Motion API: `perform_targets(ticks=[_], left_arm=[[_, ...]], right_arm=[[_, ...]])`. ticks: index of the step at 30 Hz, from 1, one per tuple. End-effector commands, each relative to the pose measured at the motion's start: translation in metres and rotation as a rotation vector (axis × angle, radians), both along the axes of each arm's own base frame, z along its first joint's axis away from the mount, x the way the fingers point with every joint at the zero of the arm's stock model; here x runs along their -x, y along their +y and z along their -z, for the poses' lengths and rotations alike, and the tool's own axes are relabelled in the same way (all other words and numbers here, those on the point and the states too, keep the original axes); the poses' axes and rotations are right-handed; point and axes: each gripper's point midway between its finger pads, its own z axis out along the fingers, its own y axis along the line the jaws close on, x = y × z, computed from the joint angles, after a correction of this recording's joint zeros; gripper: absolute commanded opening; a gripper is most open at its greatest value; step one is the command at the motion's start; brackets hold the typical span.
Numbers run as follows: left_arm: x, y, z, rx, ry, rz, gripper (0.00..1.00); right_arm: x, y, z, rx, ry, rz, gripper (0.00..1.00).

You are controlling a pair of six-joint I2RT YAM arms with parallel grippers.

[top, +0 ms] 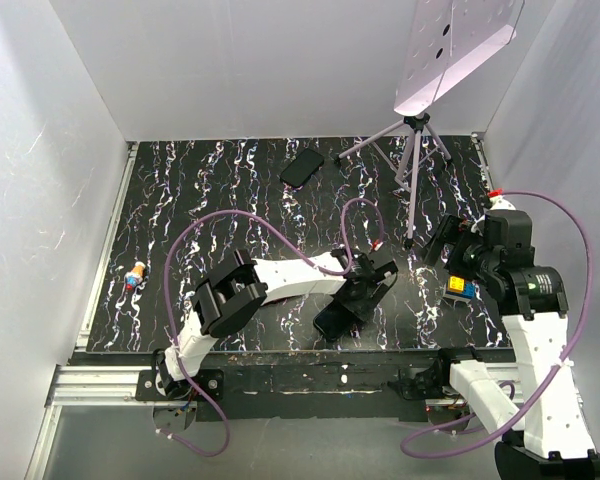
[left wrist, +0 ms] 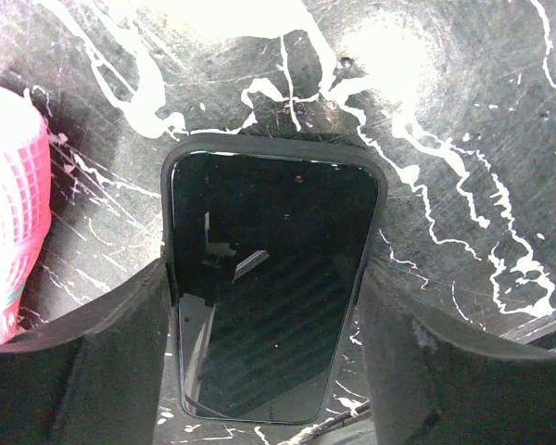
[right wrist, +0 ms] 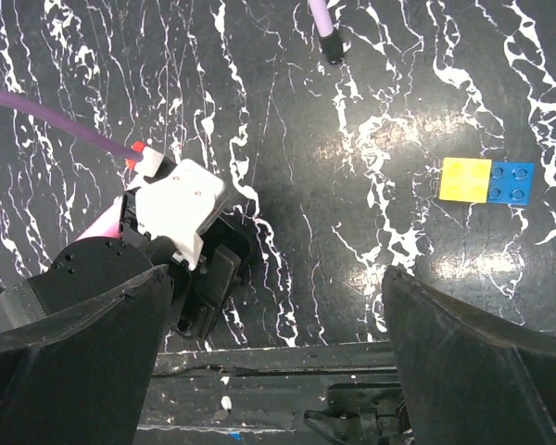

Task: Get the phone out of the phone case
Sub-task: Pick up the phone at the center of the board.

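**Left fingers straddle the cased phone near the table's front edge**

The black, white-veined table [top: 180, 200] fills the floor of a white-walled booth. The left arm [top: 290, 275] rises from its base at the near-left corner and folds at a black elbow. Its white forearm stretches low to the right, and the wrist bends down near the middle of the table's near edge. The right arm [top: 540, 330] stands up from the near-right corner and leans inward, with its wrist held high over the table's right side and turned to look down. A tripod [top: 412, 160] carrying a tilted pale panel stands at the far right.

The phone [left wrist: 269, 306] lies flat on the table, screen up. It sits in its black phone case [left wrist: 273, 146], whose rim frames the glass. The left fingers [left wrist: 93, 371] are lowered one to each long side of it, their inner faces right at the case's edges. They press on it and hold it. The right fingers [right wrist: 482, 371] are spread wide above the table with nothing between them.

A second flat black slab [top: 302, 168] lies well apart at the far side of the table. A yellow-and-blue brick [right wrist: 486, 181] sits on the table near the right arm's wrist. A small orange-and-white object [top: 135, 275] rests near the left edge.
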Motion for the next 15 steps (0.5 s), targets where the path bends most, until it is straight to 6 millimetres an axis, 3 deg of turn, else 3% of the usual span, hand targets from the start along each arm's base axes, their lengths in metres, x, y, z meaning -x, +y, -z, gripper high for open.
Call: perform_targets(ticks=[1,8,15], left_arm=[[0.008,0.029,0.038,-0.144,0.013,-0.007,0.46],[-0.004,0.022,0.005,-0.06,-0.068,-0.032,0.01],[-0.016,0.012,-0.048,0.129,-0.096,-0.106,0.0]], right_arm=[[0.004,-0.01,-0.006,0.02,-0.039,0.063,1.0],[0.01,-0.024,0.002,0.066,-0.028,0.124,1.0],[0.014,-0.018,0.021,0.053,0.035,0.098,1.0]])
